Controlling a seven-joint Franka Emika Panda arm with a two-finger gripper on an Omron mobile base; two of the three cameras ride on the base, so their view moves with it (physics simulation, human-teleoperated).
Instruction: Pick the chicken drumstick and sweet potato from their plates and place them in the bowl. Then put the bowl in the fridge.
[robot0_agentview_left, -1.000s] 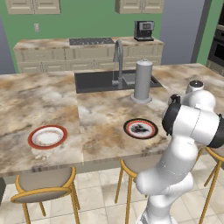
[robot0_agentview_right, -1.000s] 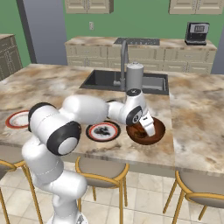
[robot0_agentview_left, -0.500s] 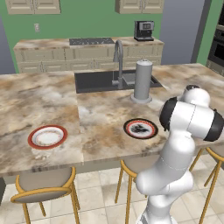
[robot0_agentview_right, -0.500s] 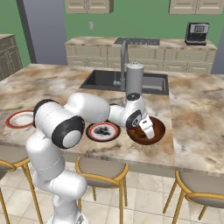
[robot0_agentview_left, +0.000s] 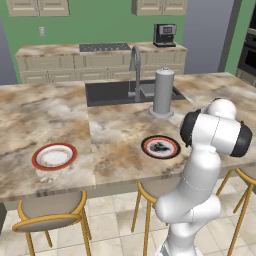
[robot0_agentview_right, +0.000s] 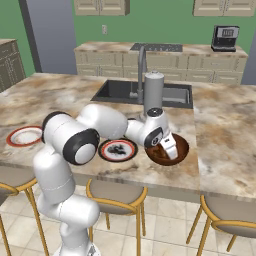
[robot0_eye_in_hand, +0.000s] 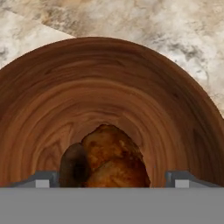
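The arm is reaching across the marble island counter, and the gripper is hanging inside the bowl, its white hand tilting down toward the right in the right base view. In the hand view the two finger tips are standing wide apart at the bottom edge, one on each side of the food, with bare wood between the right tip and the meat and a dark lump between the left tip and the meat; the jaws are spread and gripping nothing.

The chicken drumstick is lying in the bottom of the bowl, between the tips and not touching either. Its rounded, lumpy meaty end is pointing up the hand view toward the far wall of the bowl, and its long axis is running from there down toward the camera; the other end is passing out of sight at the bottom edge, so where the bone end points cannot be told. Just to its left, touching it, a darker rounded lump is sitting; what it is cannot be told.

The bowl is resting on the near part of the counter, just right of the black-rimmed plate, which is showing dark marks at its centre. The red-rimmed plate is lying well apart, far to the left on the same counter. Behind the plates, the sink and a tall grey canister are standing toward the far side.
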